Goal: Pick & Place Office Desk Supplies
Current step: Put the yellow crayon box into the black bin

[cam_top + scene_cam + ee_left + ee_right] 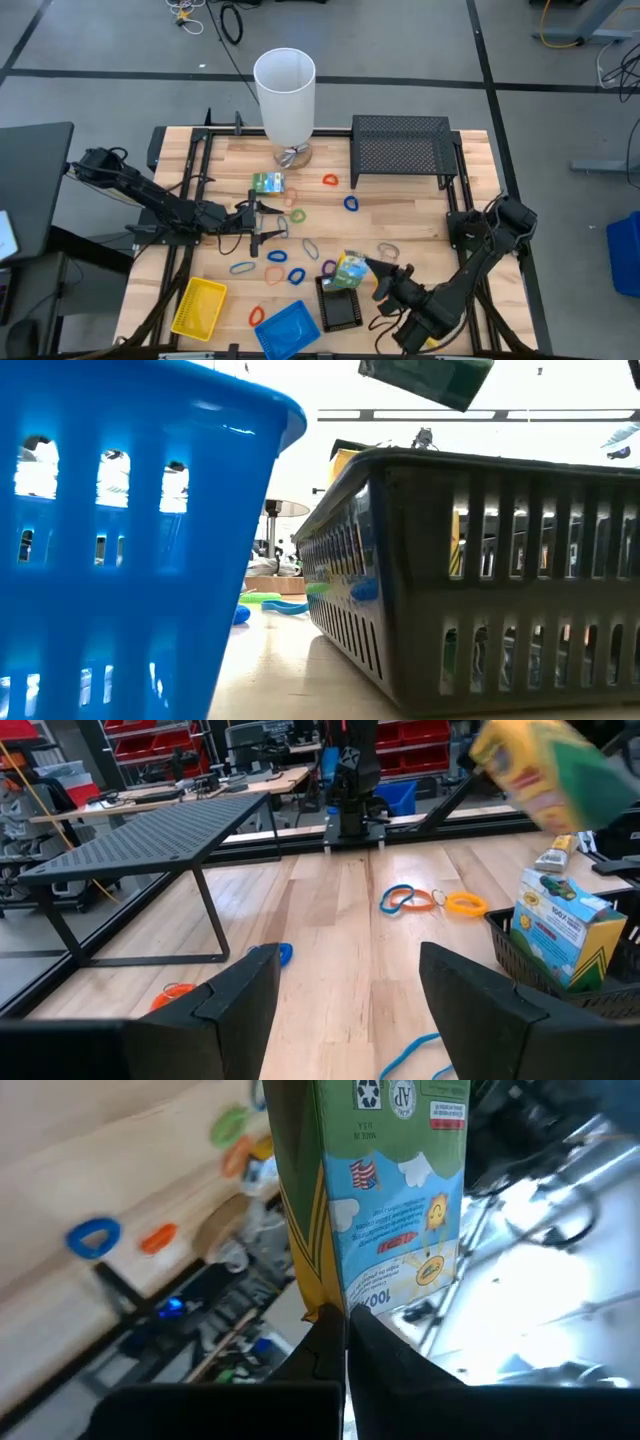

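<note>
A: Scanning from the left, the left gripper [262, 226] is seen well above the table centre, fingers spread and empty, rubber bands [283, 256] lying scattered just beside it.

B: And on the right?

A: The right gripper [372, 265] is pressed together, pinching a green-yellow box [385, 1190] by one end above the black tray [338, 304], where a second box [560, 928] stands.

B: Handling?

A: Light, stiff cardboard is judged; hard squeezing could dent it. An end grip suits it. Its long axis extends straight out from the fingers.
</note>
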Controlling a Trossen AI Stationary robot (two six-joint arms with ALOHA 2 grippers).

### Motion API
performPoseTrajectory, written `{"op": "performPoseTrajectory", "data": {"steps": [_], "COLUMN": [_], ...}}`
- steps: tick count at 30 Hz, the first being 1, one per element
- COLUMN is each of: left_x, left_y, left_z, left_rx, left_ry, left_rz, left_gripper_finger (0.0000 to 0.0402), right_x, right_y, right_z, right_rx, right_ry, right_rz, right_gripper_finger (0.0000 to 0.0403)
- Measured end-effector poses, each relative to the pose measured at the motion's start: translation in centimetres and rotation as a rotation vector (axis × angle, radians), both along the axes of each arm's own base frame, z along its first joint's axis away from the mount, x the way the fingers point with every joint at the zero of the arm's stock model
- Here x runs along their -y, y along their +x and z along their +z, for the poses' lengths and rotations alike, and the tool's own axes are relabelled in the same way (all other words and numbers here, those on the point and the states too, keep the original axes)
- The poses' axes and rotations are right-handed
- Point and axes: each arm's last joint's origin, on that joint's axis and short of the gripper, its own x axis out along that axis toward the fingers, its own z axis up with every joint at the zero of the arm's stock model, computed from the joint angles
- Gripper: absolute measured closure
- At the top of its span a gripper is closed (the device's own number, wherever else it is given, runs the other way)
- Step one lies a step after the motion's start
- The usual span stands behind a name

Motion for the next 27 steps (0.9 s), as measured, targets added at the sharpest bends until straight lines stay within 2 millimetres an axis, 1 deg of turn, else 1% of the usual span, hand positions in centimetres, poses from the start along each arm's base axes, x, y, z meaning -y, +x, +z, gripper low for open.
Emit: {"op": "performPoseTrajectory", "data": {"steps": [8, 16, 27], "left_x": [-0.1, -0.1, -0.1], "left_y": [0.0, 0.0, 0.0], "left_z": [-0.2, -0.3, -0.2], "left_rx": [-0.019, -0.022, -0.022], "left_ry": [-0.003, -0.004, -0.005], "left_rz": [0.020, 0.020, 0.021], "left_gripper_finger": [0.0156, 0.0156, 0.0156], "right_x": [-2.5, -2.8, -1.7], "right_y": [1.2, 0.9, 0.0], "right_z": [0.6, 0.7, -2.3], "right_rx": [0.018, -0.018, -0.211], "right_ry": [-0.018, -0.027, -0.151], "right_rz": [0.102, 0.133, 0.188], "right_gripper_finger": [0.0403, 0.0403, 0.0403]}}
